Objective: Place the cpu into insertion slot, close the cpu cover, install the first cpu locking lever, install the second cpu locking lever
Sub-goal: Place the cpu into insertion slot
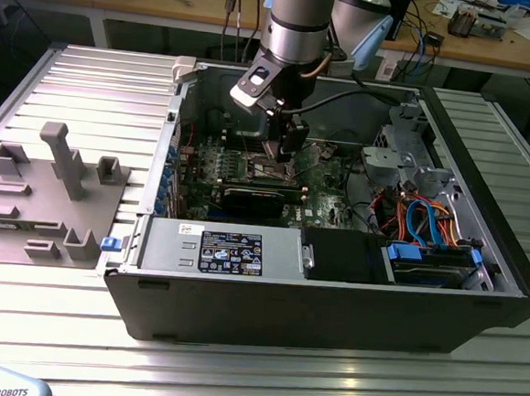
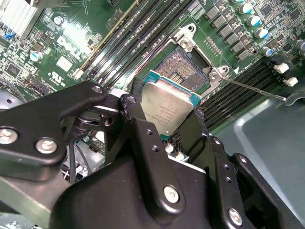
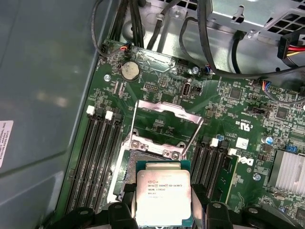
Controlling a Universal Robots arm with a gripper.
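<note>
On the exterior view's left, one grey moulded fixture [image 1: 49,204] is lying on the ribbed worktop [image 1: 91,74]. Beside it one open computer case [image 1: 330,304] is sitting, and the arm is reaching down into it, with the end effector [image 1: 287,154] hanging low over the green board [image 1: 330,189]. In both wrist views its two black fingers [image 3: 120,215] are clamping the single cpu [image 3: 163,195] by opposite edges, holding it over the near side of the one insertion slot [image 2: 187,67]. The cpu cover [image 3: 165,109] is standing open beyond the slot, and one thin lever [image 2: 252,88] is lying swung out. Two banks of memory slots [image 3: 97,157] are flanking the socket. On the exterior view's right, blue and orange cables [image 1: 424,220] are crowding the drive cage.
</note>
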